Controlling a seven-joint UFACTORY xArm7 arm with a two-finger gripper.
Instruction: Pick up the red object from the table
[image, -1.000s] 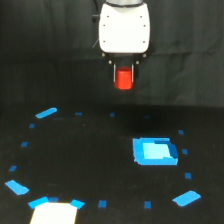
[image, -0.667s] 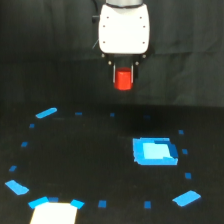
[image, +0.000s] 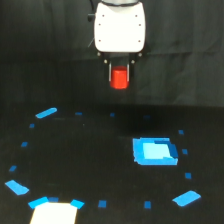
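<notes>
The red object (image: 119, 79) is a small bright red-orange stubby block. It hangs between the two dark fingers of my gripper (image: 119, 80), under the white arm head (image: 120, 27), well above the black table (image: 90, 150). The gripper is shut on it; thin fingers show on both sides of the block. Only the exterior view is given.
A flat blue square (image: 154, 151) lies on the table to the exterior view's right, below the gripper. Small blue tape marks (image: 46, 113) form a rough ring on the table. A white patch (image: 54, 212) sits at the bottom left edge. A dark curtain hangs behind.
</notes>
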